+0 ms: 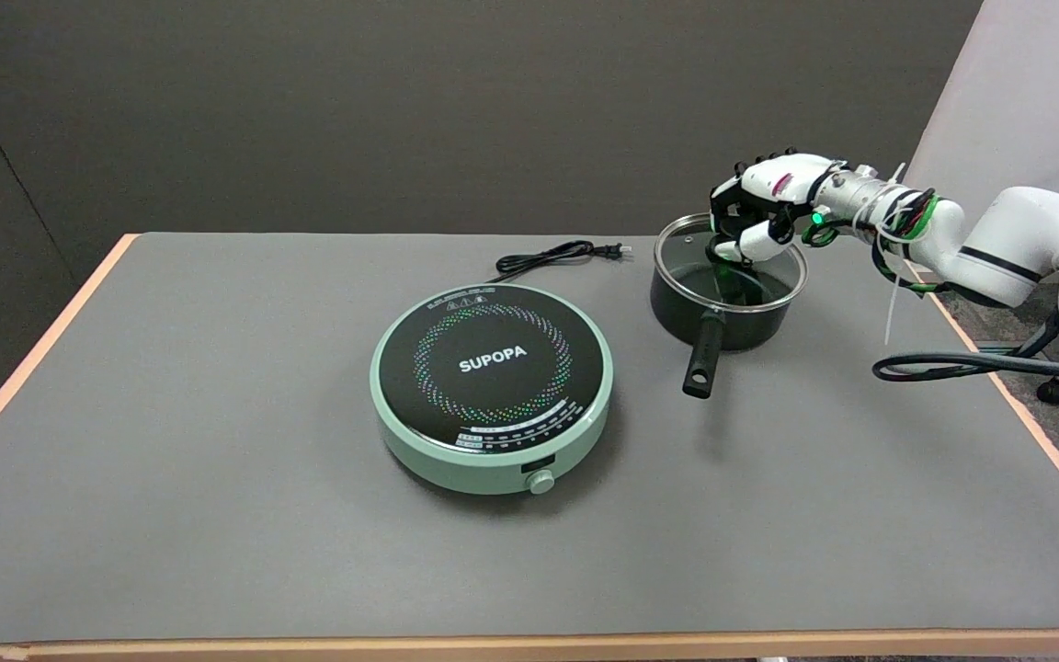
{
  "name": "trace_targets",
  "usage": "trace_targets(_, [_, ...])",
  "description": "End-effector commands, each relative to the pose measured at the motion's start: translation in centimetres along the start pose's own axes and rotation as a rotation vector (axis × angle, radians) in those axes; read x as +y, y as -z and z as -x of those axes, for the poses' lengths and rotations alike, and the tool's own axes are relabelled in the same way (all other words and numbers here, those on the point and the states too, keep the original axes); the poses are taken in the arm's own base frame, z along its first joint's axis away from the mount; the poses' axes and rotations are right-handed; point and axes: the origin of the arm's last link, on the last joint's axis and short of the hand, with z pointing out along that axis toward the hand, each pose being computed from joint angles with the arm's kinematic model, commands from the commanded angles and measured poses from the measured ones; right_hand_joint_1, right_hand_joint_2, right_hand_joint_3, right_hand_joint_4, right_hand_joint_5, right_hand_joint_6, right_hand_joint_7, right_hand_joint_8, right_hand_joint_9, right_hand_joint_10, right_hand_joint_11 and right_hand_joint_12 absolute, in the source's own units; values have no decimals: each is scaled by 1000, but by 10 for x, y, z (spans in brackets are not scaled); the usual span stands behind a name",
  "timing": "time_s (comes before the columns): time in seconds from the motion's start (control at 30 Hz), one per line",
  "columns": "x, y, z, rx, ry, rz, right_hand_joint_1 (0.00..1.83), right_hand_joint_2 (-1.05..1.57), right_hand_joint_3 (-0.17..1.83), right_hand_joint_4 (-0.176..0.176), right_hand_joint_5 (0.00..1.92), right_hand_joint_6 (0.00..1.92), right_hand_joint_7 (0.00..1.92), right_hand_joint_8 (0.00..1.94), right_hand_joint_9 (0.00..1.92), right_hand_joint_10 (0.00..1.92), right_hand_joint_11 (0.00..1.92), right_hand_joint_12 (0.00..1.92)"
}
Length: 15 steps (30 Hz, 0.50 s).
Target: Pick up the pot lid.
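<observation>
The fingers of the right hand are curled downward over the middle of the glass pot lid, where its knob would be; whether the knob is actually gripped cannot be told, since the fingers hide it. The lid is seated flat on the black saucepan, whose long handle is pointed toward the near side of the table. A mint-green induction cooker marked SUPOPA is set just left of the pan, its black power cord coiled behind it.
</observation>
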Motion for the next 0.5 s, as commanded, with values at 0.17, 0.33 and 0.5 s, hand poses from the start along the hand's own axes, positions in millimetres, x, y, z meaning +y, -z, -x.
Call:
trace_targets(0.17, [-1, 1, 2, 4, 3, -14, 1167, 1103, 239, 2, 715, 1357, 874, 1275, 797, 1080, 535, 857])
trace_targets(0.33, [0, 1, 2, 7, 4, -18, 1178, 1085, 254, -16, 721, 1343, 908, 1244, 806, 1169, 548, 907])
trace_targets(0.5, [-1, 2, 2, 7, 4, -19, 1193, 1062, 271, -37, 737, 1307, 944, 1208, 843, 1223, 544, 1013])
